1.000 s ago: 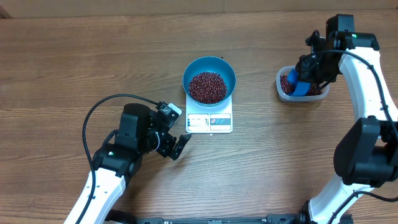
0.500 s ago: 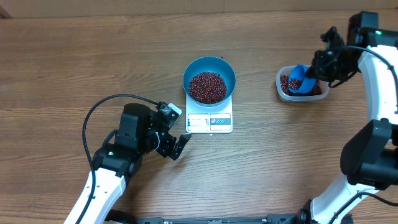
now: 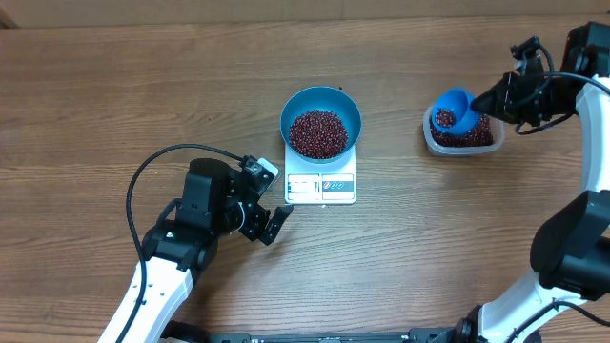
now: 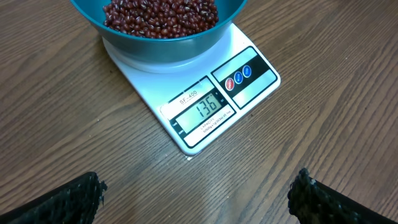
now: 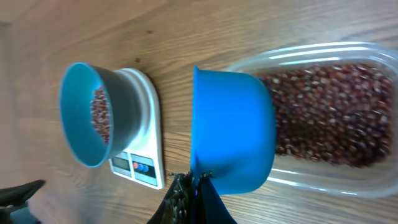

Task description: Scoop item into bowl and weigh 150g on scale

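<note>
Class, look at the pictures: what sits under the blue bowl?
A white scale; its display and buttons show in front. The bowl covers most of its top.

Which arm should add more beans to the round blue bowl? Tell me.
Right. The right gripper is shut on the small blue plastic scoop, loaded with red-brown beans above the clear plastic tub. The left gripper hangs open and empty.

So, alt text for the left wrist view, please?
A white square digital scale on a wooden table reads 136, with a round deep blue bowl of dark red-brown beans on it. Black fingertips of the open left end effector fill the bottom corners.
</note>
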Robot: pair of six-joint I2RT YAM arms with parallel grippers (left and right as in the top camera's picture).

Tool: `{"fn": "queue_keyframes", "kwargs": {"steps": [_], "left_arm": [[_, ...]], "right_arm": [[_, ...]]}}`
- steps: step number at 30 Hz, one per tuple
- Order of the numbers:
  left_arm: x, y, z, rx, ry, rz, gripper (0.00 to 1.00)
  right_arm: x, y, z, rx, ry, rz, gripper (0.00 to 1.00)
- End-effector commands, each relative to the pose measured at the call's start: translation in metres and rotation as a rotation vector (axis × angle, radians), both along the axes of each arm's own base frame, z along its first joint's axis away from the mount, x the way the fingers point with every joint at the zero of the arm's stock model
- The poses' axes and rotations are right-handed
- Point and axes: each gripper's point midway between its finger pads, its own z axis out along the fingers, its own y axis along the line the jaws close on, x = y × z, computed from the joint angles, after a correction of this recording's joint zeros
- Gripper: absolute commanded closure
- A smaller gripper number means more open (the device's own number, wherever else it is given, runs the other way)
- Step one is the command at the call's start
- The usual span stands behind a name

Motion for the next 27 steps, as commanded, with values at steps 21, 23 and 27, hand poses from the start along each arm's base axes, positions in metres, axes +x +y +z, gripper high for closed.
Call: {"fn": "queue_keyframes", "kwargs": {"steps": [21,23,27], "left_arm": [[0.000,0.003,-0.004,-0.004,0.017,0.021,0.00],[0.000,0.003,-0.004,-0.004,0.017,0.021,0.00],[0.000,0.003,-0.004,-0.004,0.017,0.021,0.01]], "right_arm": [[-0.006,0.191,0.066,-0.101,-0.246,0.313,0.96],[-0.008,0.200,0.063,-0.137,-0.248,0.317,0.96],[-0.010,0.217,0.059,-0.239,-0.280,0.334,0.96]]}}
